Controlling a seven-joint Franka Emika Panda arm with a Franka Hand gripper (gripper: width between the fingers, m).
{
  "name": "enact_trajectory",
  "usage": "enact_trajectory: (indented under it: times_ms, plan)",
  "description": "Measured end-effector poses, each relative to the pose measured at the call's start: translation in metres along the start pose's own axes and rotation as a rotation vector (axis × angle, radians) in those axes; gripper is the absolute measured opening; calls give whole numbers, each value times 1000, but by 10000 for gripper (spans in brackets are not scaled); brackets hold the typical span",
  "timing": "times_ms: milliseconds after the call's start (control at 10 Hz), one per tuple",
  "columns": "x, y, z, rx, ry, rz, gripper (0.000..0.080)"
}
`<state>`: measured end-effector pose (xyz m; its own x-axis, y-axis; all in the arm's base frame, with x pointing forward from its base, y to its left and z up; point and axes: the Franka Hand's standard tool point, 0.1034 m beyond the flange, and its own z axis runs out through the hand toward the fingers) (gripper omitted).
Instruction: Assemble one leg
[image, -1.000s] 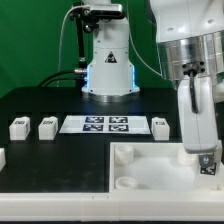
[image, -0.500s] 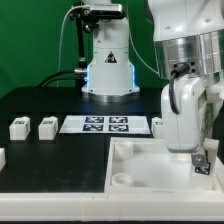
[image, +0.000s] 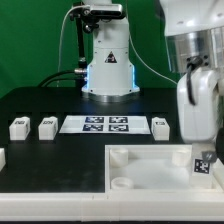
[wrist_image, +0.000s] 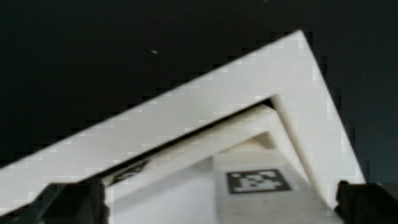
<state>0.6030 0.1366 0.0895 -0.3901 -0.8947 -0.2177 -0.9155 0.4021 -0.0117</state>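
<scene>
Three white legs with tags stand on the black table in the exterior view: two at its left (image: 17, 127) (image: 46, 126) and one (image: 160, 125) right of the marker board. A fourth leg (image: 2, 157) stands in the panel's near right corner. My gripper (image: 200, 152) hangs low over the right part of the big white panel (image: 150, 170), right at the fourth leg. In the wrist view its dark fingertips (wrist_image: 71, 203) stand wide apart, and the gripper (wrist_image: 217, 205) has the tagged fourth leg (wrist_image: 260, 181) between them. It holds no leg.
The marker board (image: 95, 124) lies flat at the table's middle back. The robot's base (image: 108, 70) stands behind it. The panel has a raised rim (wrist_image: 196, 105) and round corner sockets (image: 120, 156). One panel corner fills the wrist view.
The gripper has moved toward the exterior view's right. The panel was skewed half a second ago. It now lies square, with its left edge a little further left.
</scene>
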Motion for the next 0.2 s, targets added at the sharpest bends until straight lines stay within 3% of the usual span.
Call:
enact_trajectory:
  times_ms: [200]
  plan:
    - [-1,5,-2,-4,-1,-4,649]
